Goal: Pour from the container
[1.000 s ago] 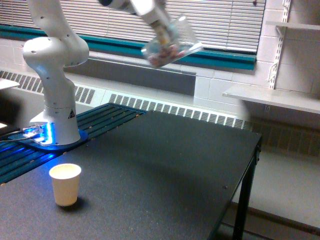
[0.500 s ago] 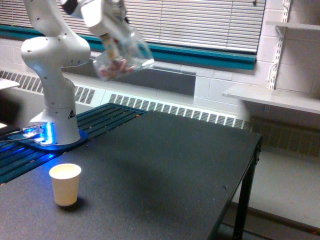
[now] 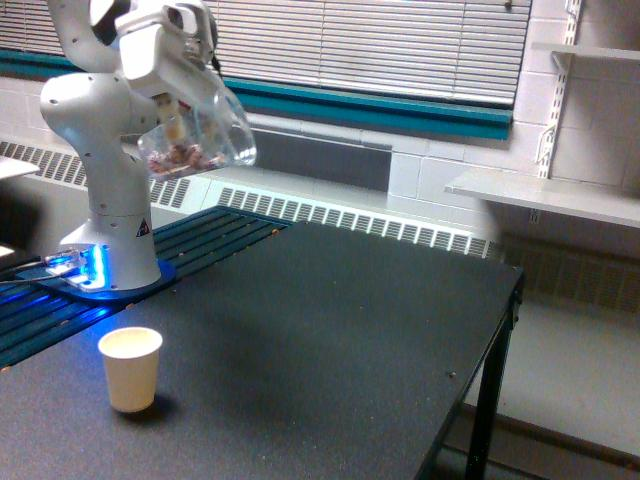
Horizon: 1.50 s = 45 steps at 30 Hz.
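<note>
Upper left of the frame — the claw (image 3: 178,112) grips a tilted clear cup (image 3: 198,135) of candies (image 3: 177,157), high above the paper cup (image 3: 131,368) on the tabletop (image 3: 330,340).

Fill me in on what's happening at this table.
The robot arm's tool grips a clear container of reddish candies, tilted in the air near the arm's base. A paper cup stands upright on the black table, below and toward the exterior view's left. Nothing is falling from the container.

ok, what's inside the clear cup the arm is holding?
Through the clear cup's wall, small reddish-pink pieces are piled at its lower end, where the tilted cup sits in the end effector. What they are exactly is too blurred to tell. The end effector covers part of the cup.
</note>
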### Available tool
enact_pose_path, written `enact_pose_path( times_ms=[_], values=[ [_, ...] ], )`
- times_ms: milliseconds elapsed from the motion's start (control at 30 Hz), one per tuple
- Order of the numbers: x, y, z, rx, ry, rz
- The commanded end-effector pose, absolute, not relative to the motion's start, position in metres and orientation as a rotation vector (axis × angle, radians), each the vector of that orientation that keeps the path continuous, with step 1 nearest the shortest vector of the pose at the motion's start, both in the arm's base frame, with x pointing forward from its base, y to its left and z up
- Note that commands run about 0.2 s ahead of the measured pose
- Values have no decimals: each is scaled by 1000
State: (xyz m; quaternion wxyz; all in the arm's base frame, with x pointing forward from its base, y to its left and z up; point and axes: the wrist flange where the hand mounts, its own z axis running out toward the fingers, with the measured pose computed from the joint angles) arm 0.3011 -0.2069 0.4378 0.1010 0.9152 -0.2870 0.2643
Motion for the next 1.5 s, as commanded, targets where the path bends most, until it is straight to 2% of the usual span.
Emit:
enact_pose_path(
  times_ms=[33,767,1500],
  values=[
    [282,-214,431,2679,-827,742],
    [237,-225,396,2638,-837,604],
    [244,-254,379,2600,-757,545]
  ],
)
